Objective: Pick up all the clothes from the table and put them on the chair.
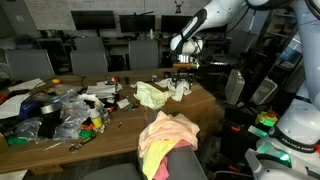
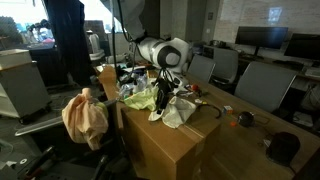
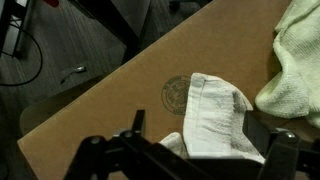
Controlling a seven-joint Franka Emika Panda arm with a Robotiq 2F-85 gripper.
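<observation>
Your gripper [image 3: 210, 138] hangs with jaws spread wide above the crumpled white fabric garment [image 3: 215, 112] on the brown cardboard box.

- The white fabric garment [image 3: 215, 115] lies crumpled and partly folded on the brown cardboard box by the end of the long wooden worktop [image 3: 110, 100], as both exterior views [image 1: 178, 90] [image 2: 180, 110] show.
- The pale yellow-green fabric garment [image 1: 150, 95] lies bunched on the same box, just beside the white one; the wrist view [image 3: 295, 70] shows its soft, towel-like weave.
- The peach-orange fabric garment [image 1: 175, 127] and the pink fabric garment [image 1: 150, 140] hang together in loose folds over the rounded backrest of the large grey upholstered office chair [image 1: 190, 162], which stands at the worktop's end.
</observation>
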